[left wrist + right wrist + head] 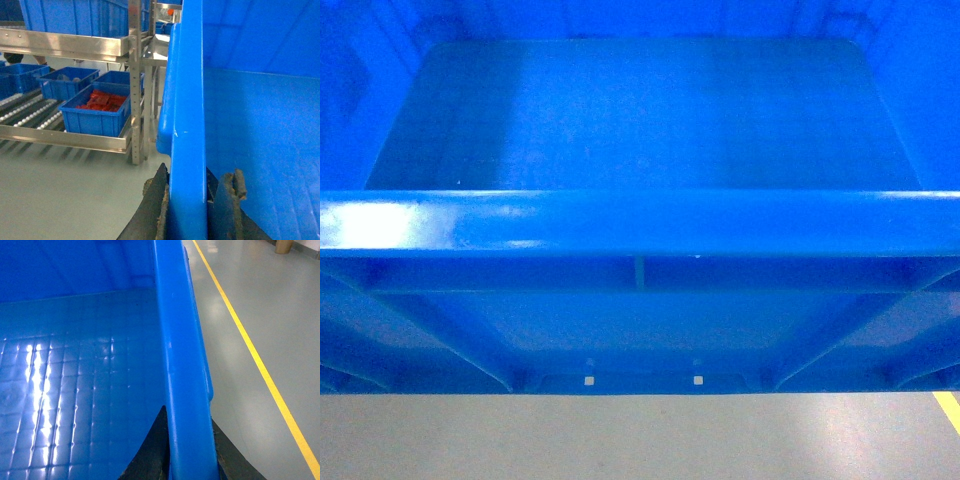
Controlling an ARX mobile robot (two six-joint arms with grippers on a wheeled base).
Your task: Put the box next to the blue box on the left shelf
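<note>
Both arms carry the box (640,120): the left end effector (187,210) and right end effector (190,450) each pinch its rim. The left shelf (30,112) sits at ten o'clock.

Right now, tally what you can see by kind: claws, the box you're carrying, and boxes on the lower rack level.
Claws: 2, left claw and right claw
Carried box: 1
Lower-rack boxes: 4
Total: 7
</note>
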